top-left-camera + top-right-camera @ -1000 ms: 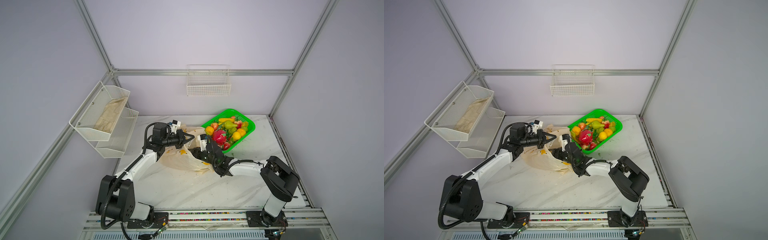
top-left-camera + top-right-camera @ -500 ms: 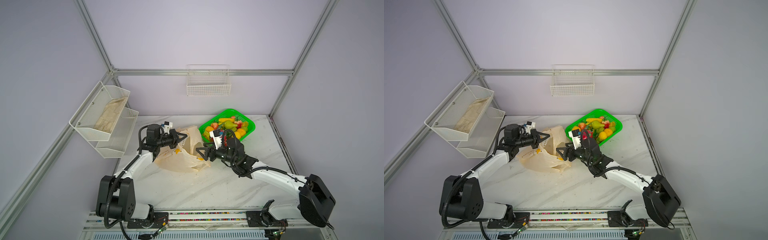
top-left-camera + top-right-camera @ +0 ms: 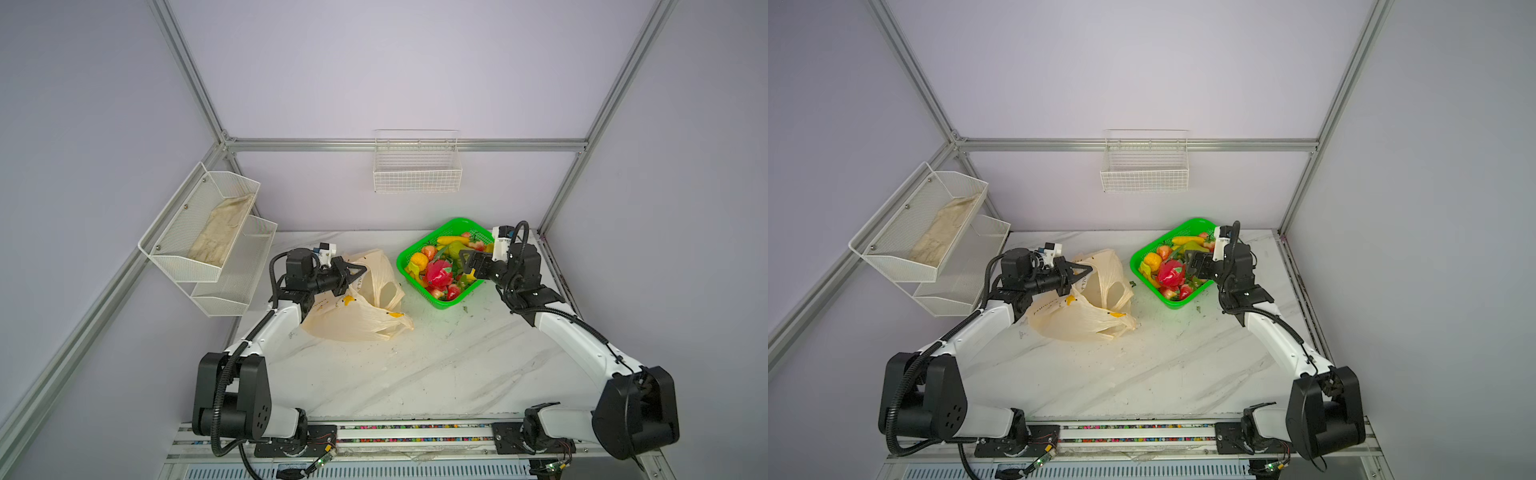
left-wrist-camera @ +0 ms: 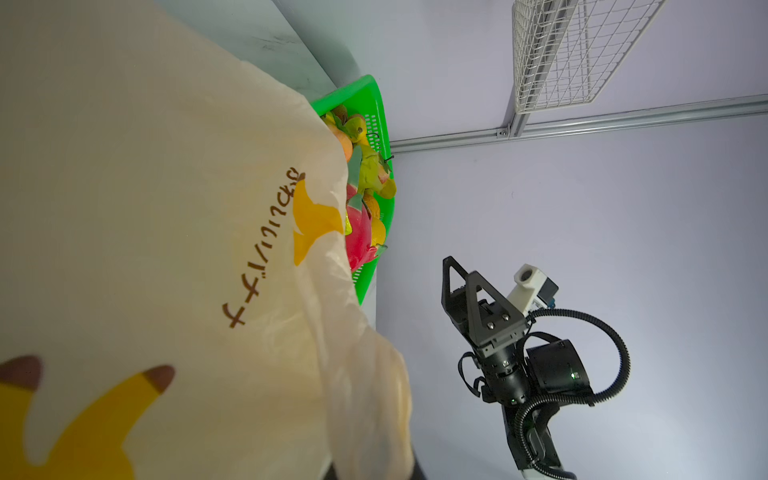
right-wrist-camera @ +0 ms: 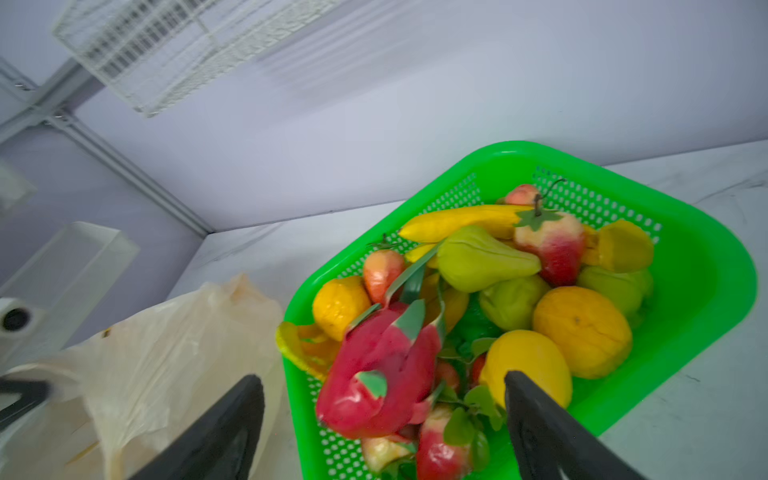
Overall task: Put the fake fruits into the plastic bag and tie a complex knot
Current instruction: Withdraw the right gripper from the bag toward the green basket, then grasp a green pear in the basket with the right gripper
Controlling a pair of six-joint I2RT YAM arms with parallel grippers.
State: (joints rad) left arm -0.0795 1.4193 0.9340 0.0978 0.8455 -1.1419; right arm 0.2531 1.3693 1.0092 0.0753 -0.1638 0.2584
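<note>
**L arm pinches bag, R arm open over fruit basket**

L side: left end effector (image 3: 358,271) is pressed together, pinching the top edge of the plastic bag (image 3: 357,320) and holding that edge up off the bench (image 3: 415,374). Rest of the bag slumps crumpled on the bench, centre-left, w/ a loop opening showing on its upper side in both top views. It lies just beside the green basket (image 3: 446,305); top views show a narrow gap btwn them. L wrist view: bag plastic fills most of the frame, w/ yellow banana prints + dark lettering on it.

R side: right end effector (image 3: 468,264) is spread wide, nothing btwn its fingers (image 5: 224,428). It hovers over the basket's right part, tips pointing toward the bag. In R wrist view one finger lies outside the basket rim on the bag side. The other sits in front of a yellow round fruit (image 5: 525,365); can't tell if it touches.

Fake fruits (image 3: 440,266): every one in view is piled in the basket at back-right of the bench. A pink-red dragon fruit (image 5: 382,365) lies on top near the bag-side rim. Bag's inside isn't visible.

Other: white wire basket (image 3: 417,170) on back wall. Two-tier mesh shelf (image 3: 199,266) on L wall, w/ a pale cloth piece (image 3: 220,230) in the upper tier.
</note>
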